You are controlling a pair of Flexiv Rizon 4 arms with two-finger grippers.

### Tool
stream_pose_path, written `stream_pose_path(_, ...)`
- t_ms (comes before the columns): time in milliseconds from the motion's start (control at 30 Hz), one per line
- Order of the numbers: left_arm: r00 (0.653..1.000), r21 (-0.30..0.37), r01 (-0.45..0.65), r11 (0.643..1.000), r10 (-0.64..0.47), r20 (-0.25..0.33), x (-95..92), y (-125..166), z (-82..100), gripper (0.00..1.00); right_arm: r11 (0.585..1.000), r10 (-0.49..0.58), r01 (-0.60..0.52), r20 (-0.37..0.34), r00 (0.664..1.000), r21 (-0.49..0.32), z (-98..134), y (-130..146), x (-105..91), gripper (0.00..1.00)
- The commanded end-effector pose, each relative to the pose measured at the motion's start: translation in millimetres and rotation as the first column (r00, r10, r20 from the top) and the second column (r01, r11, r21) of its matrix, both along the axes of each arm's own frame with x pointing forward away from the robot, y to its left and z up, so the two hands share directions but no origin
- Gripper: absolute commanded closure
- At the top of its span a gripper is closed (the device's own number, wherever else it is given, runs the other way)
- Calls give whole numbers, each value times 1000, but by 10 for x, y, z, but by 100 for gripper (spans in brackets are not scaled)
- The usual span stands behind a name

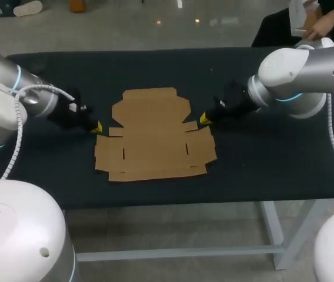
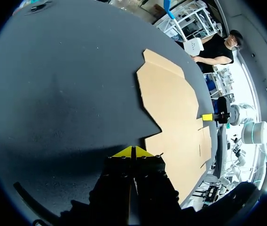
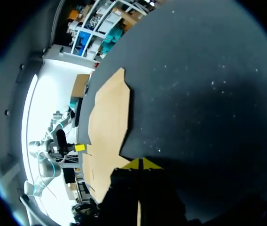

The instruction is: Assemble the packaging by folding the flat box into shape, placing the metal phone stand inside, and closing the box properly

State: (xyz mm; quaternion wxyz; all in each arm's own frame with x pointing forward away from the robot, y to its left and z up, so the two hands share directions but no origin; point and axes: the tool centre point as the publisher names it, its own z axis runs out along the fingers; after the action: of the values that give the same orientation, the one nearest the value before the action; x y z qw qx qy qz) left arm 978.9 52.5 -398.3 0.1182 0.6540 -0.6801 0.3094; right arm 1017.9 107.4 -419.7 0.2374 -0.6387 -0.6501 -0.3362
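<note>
Flat box [image 1: 155, 134], brown notched cardboard

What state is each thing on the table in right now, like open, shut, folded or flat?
Cardboard box: flat and unfolded, lying on the table.
Left gripper: fingers shut, holding nothing, low beside the box's left edge.
Right gripper: fingers shut, holding nothing, low beside the box's right edge.
</note>
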Motion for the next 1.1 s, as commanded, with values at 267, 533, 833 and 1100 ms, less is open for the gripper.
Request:
stream_pose_path(267, 1000, 9, 9, 1000, -9, 0, 15, -34, 3, 100, 1000, 9, -9, -7, 1000, 15, -72, 6, 35, 100)
stream_pose_path(533, 1000, 10, 22, 1000, -22, -9, 48, -76, -27, 100, 1000, 15, -14, -7, 1000, 22, -101, 25, 56, 100)
stream_pose_path(833, 997, -3, 68, 998, -68, -43, 73, -90, -39, 100, 1000, 17, -17, -5, 1000, 26, -99, 39, 47, 100)
stream_pose_path(1100, 993, -22, 93, 995, -95, -73, 65, -58, -52, 100, 999, 30, -30, 10, 1000, 28, -43, 92, -1, 100)
